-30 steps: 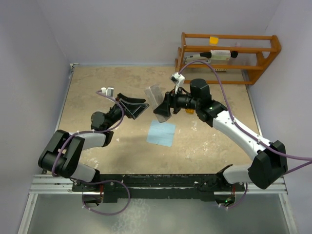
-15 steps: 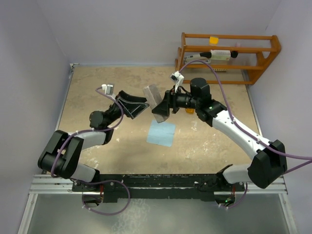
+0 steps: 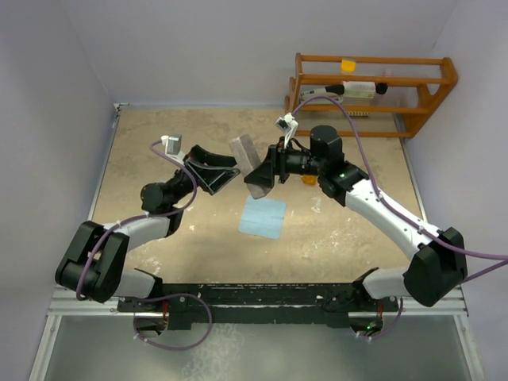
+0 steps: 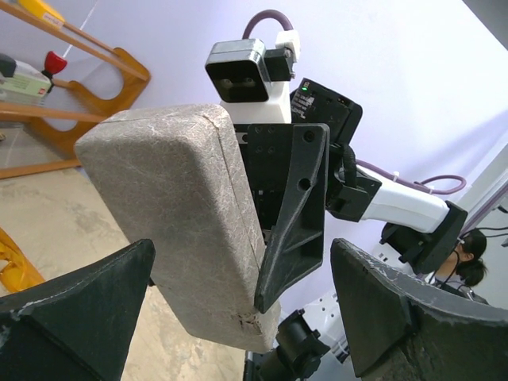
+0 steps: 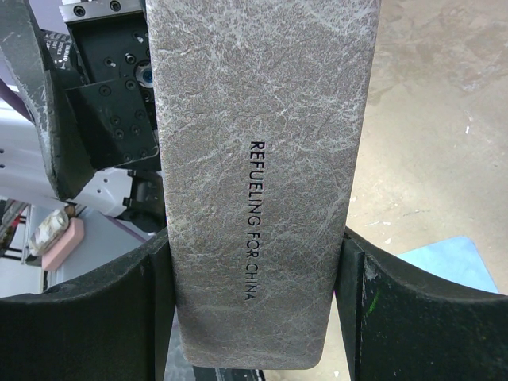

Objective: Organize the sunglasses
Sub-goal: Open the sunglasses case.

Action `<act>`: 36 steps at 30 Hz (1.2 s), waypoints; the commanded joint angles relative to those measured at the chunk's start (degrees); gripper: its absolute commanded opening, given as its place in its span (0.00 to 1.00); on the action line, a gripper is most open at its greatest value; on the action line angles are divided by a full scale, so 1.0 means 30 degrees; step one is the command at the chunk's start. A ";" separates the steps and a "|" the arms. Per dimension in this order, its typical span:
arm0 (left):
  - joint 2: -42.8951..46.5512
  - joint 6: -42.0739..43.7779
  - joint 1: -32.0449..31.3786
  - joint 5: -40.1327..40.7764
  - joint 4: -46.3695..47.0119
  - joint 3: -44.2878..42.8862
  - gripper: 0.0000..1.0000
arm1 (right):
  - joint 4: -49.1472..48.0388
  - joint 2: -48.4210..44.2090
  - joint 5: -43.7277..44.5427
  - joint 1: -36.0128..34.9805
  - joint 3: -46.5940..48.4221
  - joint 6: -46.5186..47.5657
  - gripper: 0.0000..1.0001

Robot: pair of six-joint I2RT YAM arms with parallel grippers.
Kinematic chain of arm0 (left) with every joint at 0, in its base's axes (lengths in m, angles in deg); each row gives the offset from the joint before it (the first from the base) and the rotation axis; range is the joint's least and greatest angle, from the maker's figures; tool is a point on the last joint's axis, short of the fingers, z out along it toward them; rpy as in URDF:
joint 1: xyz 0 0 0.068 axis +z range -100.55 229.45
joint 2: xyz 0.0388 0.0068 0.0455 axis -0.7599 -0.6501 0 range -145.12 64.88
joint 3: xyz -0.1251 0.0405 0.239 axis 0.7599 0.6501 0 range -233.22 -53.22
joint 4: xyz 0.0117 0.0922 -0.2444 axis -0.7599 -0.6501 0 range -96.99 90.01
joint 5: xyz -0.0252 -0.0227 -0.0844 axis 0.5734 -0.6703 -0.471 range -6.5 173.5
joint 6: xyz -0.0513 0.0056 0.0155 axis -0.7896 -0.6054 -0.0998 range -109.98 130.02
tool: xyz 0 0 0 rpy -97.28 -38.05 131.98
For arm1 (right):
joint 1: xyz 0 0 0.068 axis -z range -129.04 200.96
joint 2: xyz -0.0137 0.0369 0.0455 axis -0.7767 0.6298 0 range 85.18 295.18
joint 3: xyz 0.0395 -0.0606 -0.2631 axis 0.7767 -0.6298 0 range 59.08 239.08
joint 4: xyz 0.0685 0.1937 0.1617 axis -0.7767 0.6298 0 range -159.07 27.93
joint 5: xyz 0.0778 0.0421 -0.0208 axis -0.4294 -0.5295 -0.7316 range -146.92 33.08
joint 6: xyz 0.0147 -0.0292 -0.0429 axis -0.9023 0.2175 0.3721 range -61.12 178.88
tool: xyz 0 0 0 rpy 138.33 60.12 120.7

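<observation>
Right gripper [image 3: 266, 178]: jaws set wide, clamped on sides of closed case [image 3: 244, 151], which is tilted in air above table [image 3: 159, 143] middle. Left gripper [image 3: 222, 168]: jaws spread, empty, straddling case end; contact unclear. Sunglasses [image 3: 309, 180]: on table right of middle, partly hidden under right arm, outside case. Cloth [image 3: 263, 217]: flat, between middle and near edge. Judged early stage: case unopened, sunglasses unstowed, cloth loose.
</observation>
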 commanded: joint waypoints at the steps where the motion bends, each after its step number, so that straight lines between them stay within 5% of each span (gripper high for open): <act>1: 0.0637 -0.0042 -0.0744 -0.0234 0.3187 -0.0453 0.89 | -0.1502 -0.1159 -0.0653 -0.0409 0.0375 -0.0473 0.00; 29: 0.3394 0.4945 -0.1476 0.0794 -0.3958 -0.0170 0.91 | -0.0347 -0.3629 0.0670 -0.1173 -0.0507 0.0209 0.00; 36: 0.3122 0.3485 -0.1476 0.0479 -0.1723 -0.0189 0.91 | -0.0669 -0.3376 -0.0348 -0.1163 -0.0632 -0.0110 0.00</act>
